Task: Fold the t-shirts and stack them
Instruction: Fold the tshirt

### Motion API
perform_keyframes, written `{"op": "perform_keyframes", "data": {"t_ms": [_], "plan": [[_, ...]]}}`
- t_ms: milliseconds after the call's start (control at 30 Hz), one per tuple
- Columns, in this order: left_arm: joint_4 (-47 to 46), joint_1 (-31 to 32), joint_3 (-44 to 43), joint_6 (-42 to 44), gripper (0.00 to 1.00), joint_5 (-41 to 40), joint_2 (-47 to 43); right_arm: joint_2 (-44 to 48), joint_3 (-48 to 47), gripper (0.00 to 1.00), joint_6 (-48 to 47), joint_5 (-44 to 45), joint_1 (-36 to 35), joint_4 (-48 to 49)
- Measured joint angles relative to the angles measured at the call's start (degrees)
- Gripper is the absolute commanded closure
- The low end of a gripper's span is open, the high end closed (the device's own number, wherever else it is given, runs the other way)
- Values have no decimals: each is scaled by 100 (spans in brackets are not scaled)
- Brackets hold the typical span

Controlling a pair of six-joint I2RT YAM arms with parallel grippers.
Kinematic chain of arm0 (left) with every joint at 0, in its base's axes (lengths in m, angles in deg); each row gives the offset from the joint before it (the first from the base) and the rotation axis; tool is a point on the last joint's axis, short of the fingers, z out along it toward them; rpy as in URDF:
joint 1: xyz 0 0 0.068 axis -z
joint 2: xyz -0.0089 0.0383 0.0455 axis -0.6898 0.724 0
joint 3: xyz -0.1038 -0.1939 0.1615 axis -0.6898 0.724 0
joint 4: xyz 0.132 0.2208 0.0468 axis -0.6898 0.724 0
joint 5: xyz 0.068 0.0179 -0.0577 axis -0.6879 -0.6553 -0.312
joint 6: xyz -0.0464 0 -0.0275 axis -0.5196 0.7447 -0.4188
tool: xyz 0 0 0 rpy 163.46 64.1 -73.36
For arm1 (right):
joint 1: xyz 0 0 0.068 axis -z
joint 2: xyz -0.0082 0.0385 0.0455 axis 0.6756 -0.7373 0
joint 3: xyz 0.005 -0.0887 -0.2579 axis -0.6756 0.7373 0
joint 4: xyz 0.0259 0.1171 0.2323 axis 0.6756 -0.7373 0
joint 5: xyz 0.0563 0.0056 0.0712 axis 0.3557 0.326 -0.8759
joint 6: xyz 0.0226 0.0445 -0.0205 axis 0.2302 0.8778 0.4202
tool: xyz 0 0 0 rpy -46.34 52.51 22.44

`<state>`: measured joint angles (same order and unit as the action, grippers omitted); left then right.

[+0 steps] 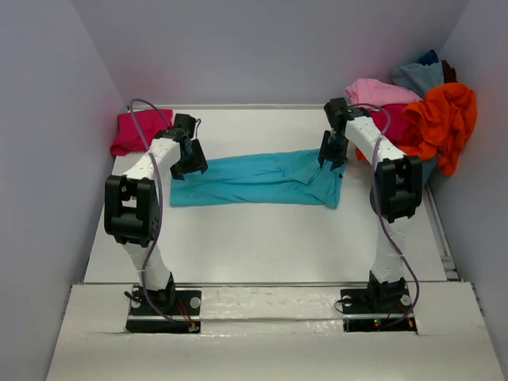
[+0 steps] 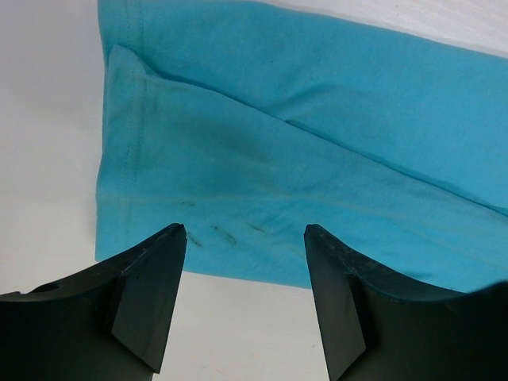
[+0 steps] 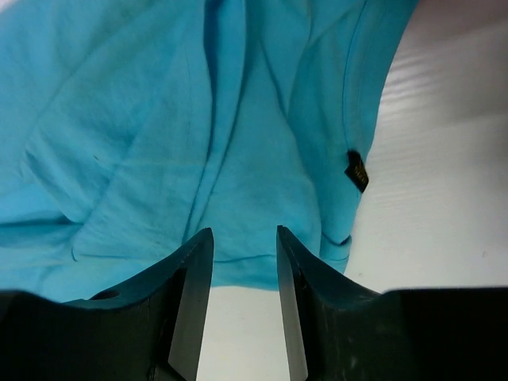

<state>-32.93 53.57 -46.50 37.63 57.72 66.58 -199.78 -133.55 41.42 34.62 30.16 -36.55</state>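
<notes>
Left gripper [image 2: 244,230] parted above turquoise t-shirt [image 2: 317,143] edge, right gripper [image 3: 244,232] above opposite end

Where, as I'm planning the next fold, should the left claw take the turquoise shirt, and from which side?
At its left end, near corner. The turquoise shirt lies flat as a long band there, two layers nearly edge to edge, so one pinch would likely catch both. Bring the open left claw down from above, over the near edge.

desk [image 1: 262,238]: white, smooth, bare surface visible front and centre | walls [image 1: 278,48]: pale lavender-grey panels enclosing desk at left, back and right | front board [image 1: 270,349]: white, lying along desk's near edge
</notes>
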Motion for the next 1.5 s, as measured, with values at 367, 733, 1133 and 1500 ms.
{"op": "perform_keyframes", "data": {"t_ms": [367,733,1133,1500], "plan": [[-35,22,57,-2,28,13,0,201,763,56,177,-452,-520,380],[-44,22,179,0,28,13,0,205,802,56,229,-627,-605,629],[-44,22,179,0,28,15,0,205,1189,59,291,-721,-612,807],[-44,22,179,9,28,15,0,205,1182,90,361,-734,-612,903]]}}
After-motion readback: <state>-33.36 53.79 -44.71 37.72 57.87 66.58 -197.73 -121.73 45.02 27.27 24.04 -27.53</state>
